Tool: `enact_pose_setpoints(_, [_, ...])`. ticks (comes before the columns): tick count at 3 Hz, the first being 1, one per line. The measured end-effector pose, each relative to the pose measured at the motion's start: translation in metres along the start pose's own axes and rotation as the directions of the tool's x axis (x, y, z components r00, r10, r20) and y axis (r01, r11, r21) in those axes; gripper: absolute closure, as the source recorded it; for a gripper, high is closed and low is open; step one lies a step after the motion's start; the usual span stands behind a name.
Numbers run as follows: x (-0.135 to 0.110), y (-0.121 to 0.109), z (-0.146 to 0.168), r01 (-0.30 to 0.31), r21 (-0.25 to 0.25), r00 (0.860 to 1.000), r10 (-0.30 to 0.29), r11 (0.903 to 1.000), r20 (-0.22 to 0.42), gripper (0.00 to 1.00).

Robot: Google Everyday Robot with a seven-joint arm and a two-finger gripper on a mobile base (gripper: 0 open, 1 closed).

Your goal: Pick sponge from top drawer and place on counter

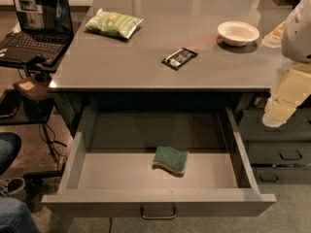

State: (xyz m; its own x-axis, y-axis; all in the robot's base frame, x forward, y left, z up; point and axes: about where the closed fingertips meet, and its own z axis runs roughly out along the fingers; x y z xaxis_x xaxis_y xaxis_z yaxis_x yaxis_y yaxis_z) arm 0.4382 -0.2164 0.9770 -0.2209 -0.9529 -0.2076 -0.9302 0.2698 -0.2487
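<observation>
The sponge (171, 159), dark green on top with yellow foam below, lies flat inside the top drawer (97, 171), right of the middle of its floor. The drawer is pulled fully out below the counter (146, 57), with its metal loop handle (158, 212) at the front. My gripper (275, 116) hangs at the right edge of the view, beside the counter's front edge and above the drawer's right wall. It is well up and to the right of the sponge and holds nothing that I can see.
On the counter lie a light-green snack bag (113, 23), a black bar wrapper (180, 58) and a white bowl (238, 33). A laptop (36, 21) stands on a stand at the left. Darker narrow drawers (279, 152) are at the right. A person's leg (12, 212) is at bottom left.
</observation>
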Motion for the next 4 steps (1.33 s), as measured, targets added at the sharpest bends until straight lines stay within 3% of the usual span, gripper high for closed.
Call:
enact_pose_setpoints(2, [-0.002, -0.001, 0.012, -0.006, 0.002, 1.0, 0.006, 1.0, 0.019, 0.0])
enact_pose_setpoints(4, [-0.018, -0.001, 0.129, -0.087, -0.049, 0.989, 0.092, 0.9951, 0.113, 0.0])
